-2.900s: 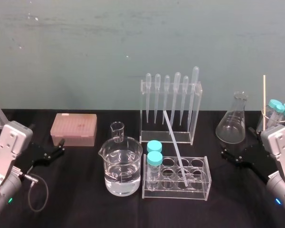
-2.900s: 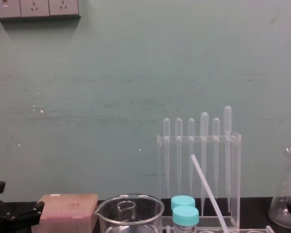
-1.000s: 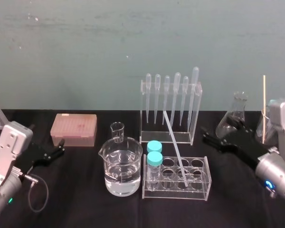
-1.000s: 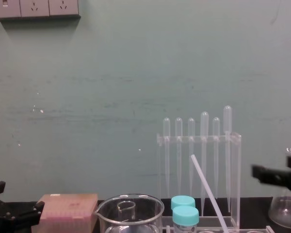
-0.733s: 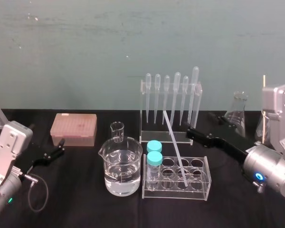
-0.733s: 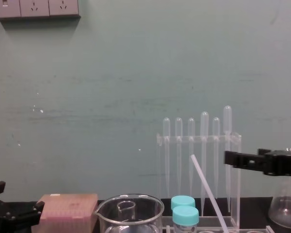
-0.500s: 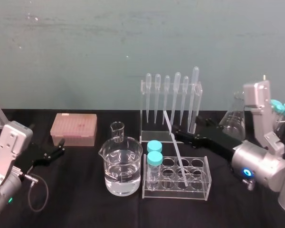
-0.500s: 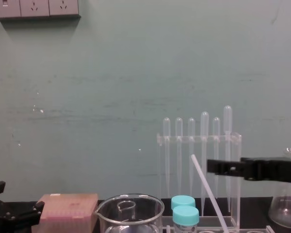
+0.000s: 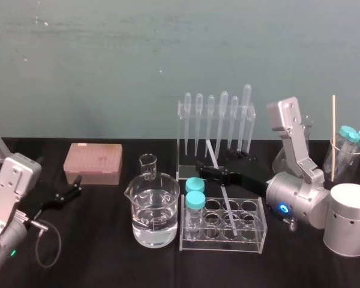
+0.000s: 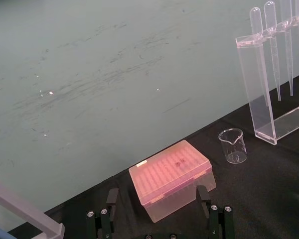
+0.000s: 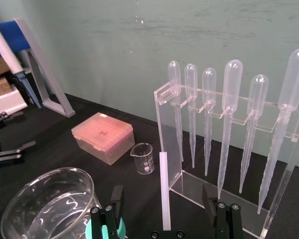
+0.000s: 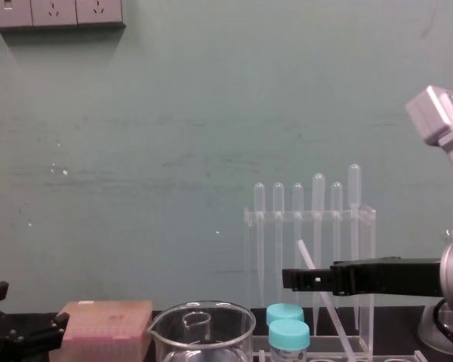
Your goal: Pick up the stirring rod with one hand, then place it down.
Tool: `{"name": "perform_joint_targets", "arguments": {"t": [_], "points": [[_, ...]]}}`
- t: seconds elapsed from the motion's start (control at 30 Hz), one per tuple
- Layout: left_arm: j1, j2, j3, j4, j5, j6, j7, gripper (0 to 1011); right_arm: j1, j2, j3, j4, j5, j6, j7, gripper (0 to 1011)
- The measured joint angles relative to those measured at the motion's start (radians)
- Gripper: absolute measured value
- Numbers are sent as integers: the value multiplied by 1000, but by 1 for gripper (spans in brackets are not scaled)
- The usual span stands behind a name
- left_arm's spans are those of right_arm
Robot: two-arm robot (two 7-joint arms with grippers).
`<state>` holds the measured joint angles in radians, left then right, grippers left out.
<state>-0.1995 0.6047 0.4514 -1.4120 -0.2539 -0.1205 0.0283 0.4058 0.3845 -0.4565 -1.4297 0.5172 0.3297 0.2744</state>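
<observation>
R end effector [image 9: 201, 170] was over the bench [image 9: 108, 258] centre, arm coming in from the right, level w/ the upper part of the rod [image 9: 227, 206]. Fingers [image 11: 117, 199] apart, one each side of the rod, no contact visible in the wrist view. Rod stood tilted: foot in a hole of the tube rack [image 9: 253, 233], top leaning left and far, in front of the pipette rack [image 9: 181, 141]. Beaker [image 9: 153, 210] just left of the tube rack. L end effector [image 9: 75, 186] was parked at far left, near the pink box [image 9: 93, 163], fingers apart too.
</observation>
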Motion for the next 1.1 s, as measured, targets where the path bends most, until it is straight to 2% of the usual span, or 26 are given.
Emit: {"name": "perform_joint_targets", "arguments": {"t": [0.23, 0.43, 0.77, 1.0, 1.1], "points": [[0, 0, 0, 0, 0, 0, 0, 1000, 20, -23, -7, 36, -40, 2, -2, 1003], [0, 0, 0, 0, 0, 0, 0, 1000, 28, -30, -13, 48, -74, -2, -3, 1003], [0, 0, 0, 0, 0, 0, 0, 1000, 28, -29, -12, 47, -70, -2, -3, 990], [0, 0, 0, 0, 0, 0, 0, 1000, 27, -29, -11, 46, -67, -2, -4, 838], [0, 0, 0, 0, 0, 0, 0, 1000, 27, -29, -11, 46, -66, -2, -4, 708]]}}
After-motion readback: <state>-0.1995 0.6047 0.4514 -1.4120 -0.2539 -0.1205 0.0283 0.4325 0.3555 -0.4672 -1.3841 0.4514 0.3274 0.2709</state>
